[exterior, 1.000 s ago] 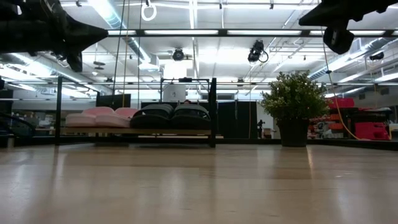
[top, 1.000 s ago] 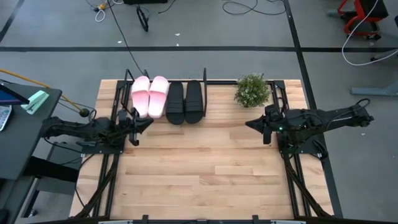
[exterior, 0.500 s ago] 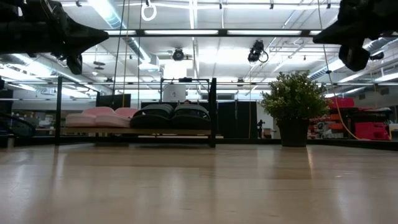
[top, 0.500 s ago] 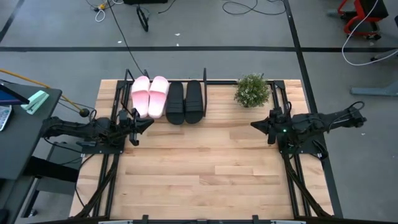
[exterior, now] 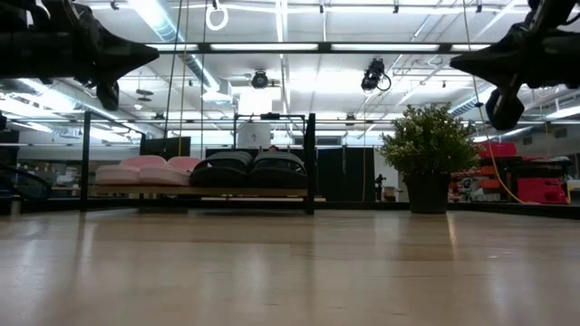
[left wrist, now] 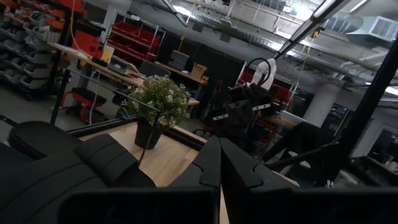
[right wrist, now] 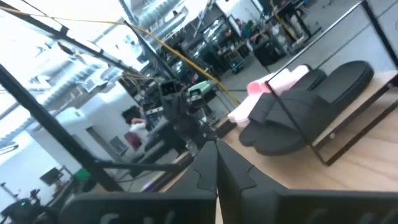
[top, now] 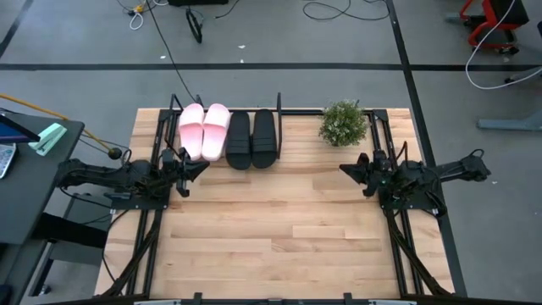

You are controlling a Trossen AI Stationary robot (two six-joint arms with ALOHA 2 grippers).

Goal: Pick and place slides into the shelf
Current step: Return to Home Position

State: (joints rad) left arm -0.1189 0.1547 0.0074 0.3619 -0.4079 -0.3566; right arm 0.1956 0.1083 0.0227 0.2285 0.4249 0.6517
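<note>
From above, the left gripper (top: 203,165) was seen drawn shut with nothing in it, held over the left side of the table (top: 279,237), just in front of the shelf (top: 280,109). The right gripper (top: 343,168) was likewise closed and empty. It was held over the right side, near the potted plant (top: 344,123). The two tips were pointed toward each other and kept well apart. Four slides were counted on the one shelf at the back of the table: two pink slides (top: 204,130) on the left and two black slides (top: 251,138) just beside them, all laid flat in a row. One plant was counted, set to the right of the shelf.

From table height, both grippers were seen hanging high at the upper corners, clear of the wood. The pale pink pair and the black pair were shown resting side by side on the light board inside the thin black bars, their wide straps arched up.

Past the left wrist, the two dark fingers (left wrist: 239,171) were pressed together and nothing was gripped. Black slides, the plant and the other arm were seen beyond.

Past the right wrist, the fingers (right wrist: 233,165) were also closed on nothing. The black slides were seen on the shelf, with the pink ones behind them.
</note>
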